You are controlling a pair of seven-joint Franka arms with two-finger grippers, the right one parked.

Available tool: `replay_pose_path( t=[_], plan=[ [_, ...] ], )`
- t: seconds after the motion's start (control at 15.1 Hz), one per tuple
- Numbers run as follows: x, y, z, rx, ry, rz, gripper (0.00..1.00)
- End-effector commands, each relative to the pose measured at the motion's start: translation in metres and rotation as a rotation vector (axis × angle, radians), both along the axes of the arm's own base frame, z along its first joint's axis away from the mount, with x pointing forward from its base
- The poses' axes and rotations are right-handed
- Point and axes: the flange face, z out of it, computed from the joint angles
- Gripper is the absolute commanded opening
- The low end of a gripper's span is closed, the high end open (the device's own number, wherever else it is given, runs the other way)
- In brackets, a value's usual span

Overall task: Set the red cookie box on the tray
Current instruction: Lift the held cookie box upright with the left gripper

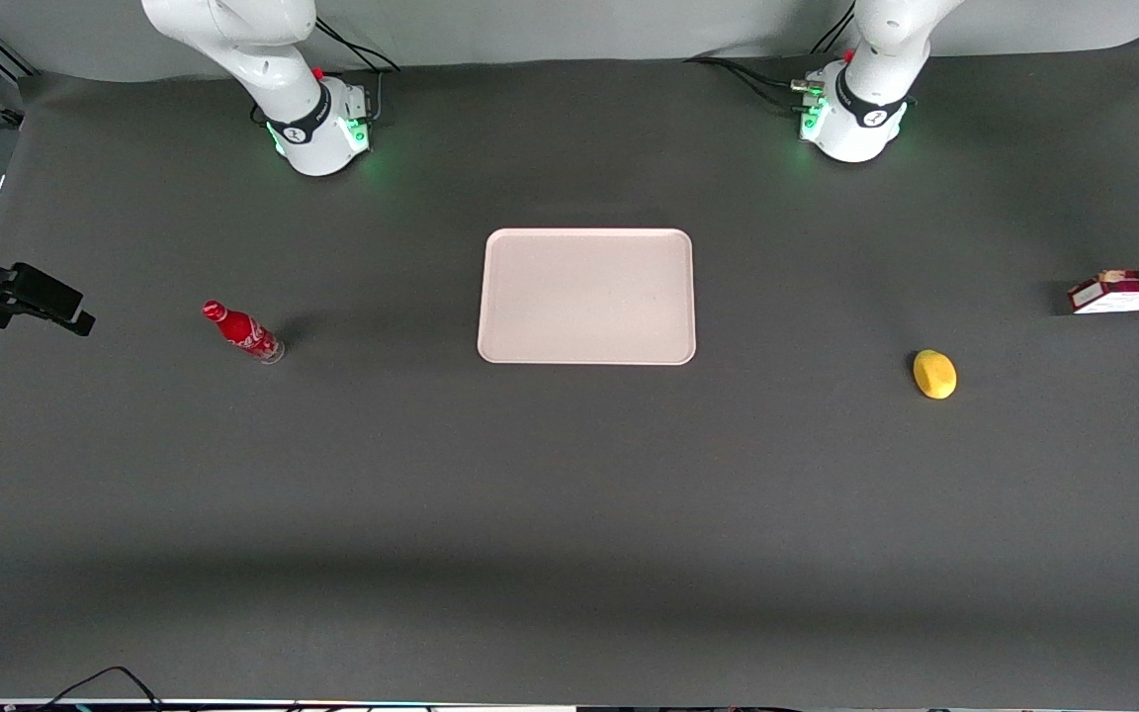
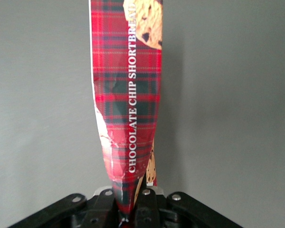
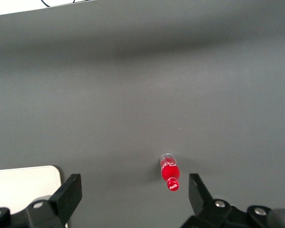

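One gripper (image 2: pixel 128 209) is clamped on the red cookie box (image 2: pixel 128 109) by its crushed end, at the working arm's end of the table, well apart from the tray (image 1: pixel 586 296). Judged step: carry to tray. Advice: keep box level, lower flat inside rim before release. Count: 1 box, 1 tray, 1 red bottle (image 1: pixel 242 332), 1 lemon (image 1: pixel 934 375).

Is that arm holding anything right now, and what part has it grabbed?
Yes. The gripper, at the working arm's end of the table, is shut on the red cookie box, pinching one narrow end of it.
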Motion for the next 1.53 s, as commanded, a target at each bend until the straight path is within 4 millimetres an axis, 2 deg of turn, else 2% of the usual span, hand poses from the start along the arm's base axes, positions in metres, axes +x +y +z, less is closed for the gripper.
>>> replay_pose_path(
  t=[0.0, 0.13, 0.27, 0.4, 0.53, 0.73, 0.8, 0.93, 1.06, 1.2, 1.39, 1.46],
  plan=[
    [0.022, 0.007, 0.071, 0.004, -0.038, -0.014, 0.00],
    [0.040, -0.001, 0.119, 0.021, -0.067, -0.013, 0.00],
    [0.058, -0.008, 0.158, 0.035, -0.089, -0.011, 0.00],
    [0.076, -0.018, 0.188, 0.031, -0.088, 0.003, 0.00],
    [0.089, -0.035, 0.209, 0.016, -0.078, 0.013, 0.00],
    [0.091, -0.059, 0.225, -0.018, -0.044, 0.053, 0.00],
    [0.094, -0.067, 0.224, -0.028, -0.030, 0.062, 0.00],
    [0.107, -0.093, 0.230, -0.029, -0.026, 0.107, 0.00],
    [0.122, -0.129, 0.239, -0.021, -0.018, 0.179, 0.00],
    [0.129, -0.155, 0.249, -0.018, -0.006, 0.278, 0.00],
    [0.146, -0.214, 0.256, -0.012, 0.032, 0.426, 0.00],
    [0.152, -0.240, 0.259, -0.010, 0.052, 0.477, 0.00]
  ],
)
